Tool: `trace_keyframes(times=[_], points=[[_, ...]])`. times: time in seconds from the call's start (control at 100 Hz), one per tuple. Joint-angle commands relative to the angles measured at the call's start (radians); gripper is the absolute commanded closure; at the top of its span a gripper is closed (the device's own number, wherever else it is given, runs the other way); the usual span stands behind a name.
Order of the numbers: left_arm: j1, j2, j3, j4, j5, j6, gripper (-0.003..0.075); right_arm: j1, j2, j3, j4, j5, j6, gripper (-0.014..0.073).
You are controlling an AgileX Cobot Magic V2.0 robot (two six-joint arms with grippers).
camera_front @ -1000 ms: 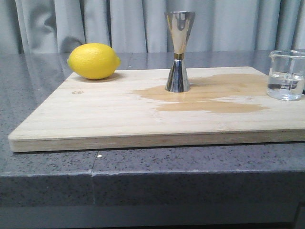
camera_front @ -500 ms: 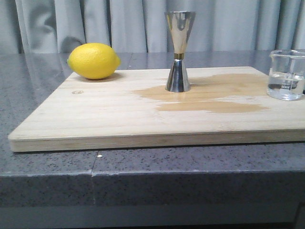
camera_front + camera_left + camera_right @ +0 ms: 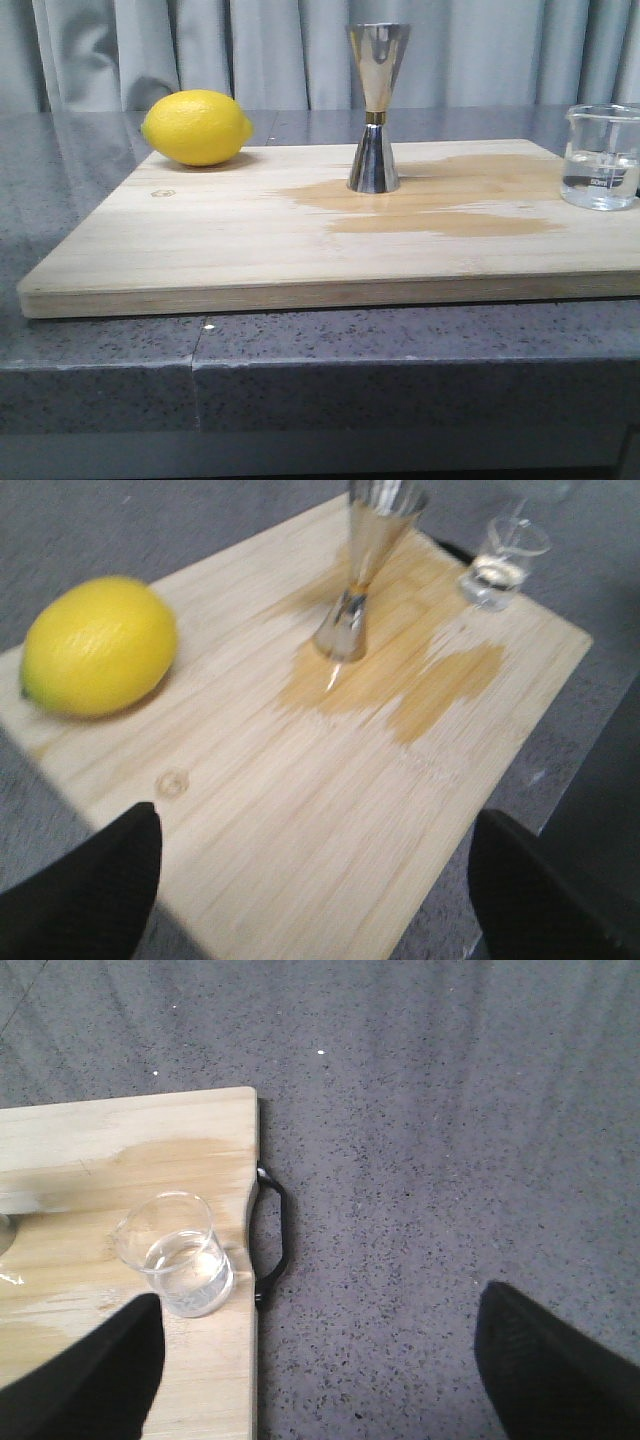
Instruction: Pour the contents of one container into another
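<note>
The clear glass beaker (image 3: pixel 601 157) stands upright at the right edge of the wooden board (image 3: pixel 200 240), with a little clear liquid in it; it also shows in both wrist views, beaker (image 3: pixel 500 562) and beaker (image 3: pixel 177 1254). The steel jigger (image 3: pixel 375 108) with a gold band at its waist stands upright mid-board on a wet stain; jigger (image 3: pixel 361 570). My left gripper (image 3: pixel 313 880) hangs open out past the board's near left corner, holding nothing. My right gripper (image 3: pixel 320 1360) is open above the counter just beside the board's edge, with the beaker near one finger (image 3: pixel 95 1375).
A yellow lemon (image 3: pixel 196 127) lies on the board's far left corner; lemon (image 3: pixel 98 645). A wet tan stain (image 3: pixel 440 200) spreads across the board's right half. A black handle (image 3: pixel 272 1230) sits on the board's right end. Grey speckled counter (image 3: pixel 300 350) surrounds the board; curtains hang behind.
</note>
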Motion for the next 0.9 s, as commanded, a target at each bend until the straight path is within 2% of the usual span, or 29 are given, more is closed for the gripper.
trace_keyframes(times=[0.0,0.27,0.4,0.46,0.64,0.89], points=[[-0.014,0.052,-0.038,-0.239,0.034,0.217,0.0155,-0.008,0.007,-0.036,0.000,-0.069,-0.009,0.0022],[-0.187,0.224,-0.038,-0.481,0.050,0.640,0.0155,-0.008,0.007,-0.036,0.000,-0.093,-0.009,0.0022],[-0.256,0.307,-0.038,-0.647,0.050,0.789,0.0155,-0.008,0.007,-0.036,0.000,-0.101,-0.019,0.0022],[-0.279,0.347,-0.052,-0.665,0.050,0.853,0.0155,-0.008,0.007,-0.036,0.000,-0.102,-0.019,0.0022],[-0.350,0.479,-0.148,-0.665,0.048,0.869,0.0155,-0.008,0.007,-0.036,0.000,-0.102,-0.019,0.0022],[-0.385,0.681,-0.336,-0.665,0.050,0.848,0.0155,-0.008,0.007,-0.036,0.000,-0.102,-0.019,0.0022]])
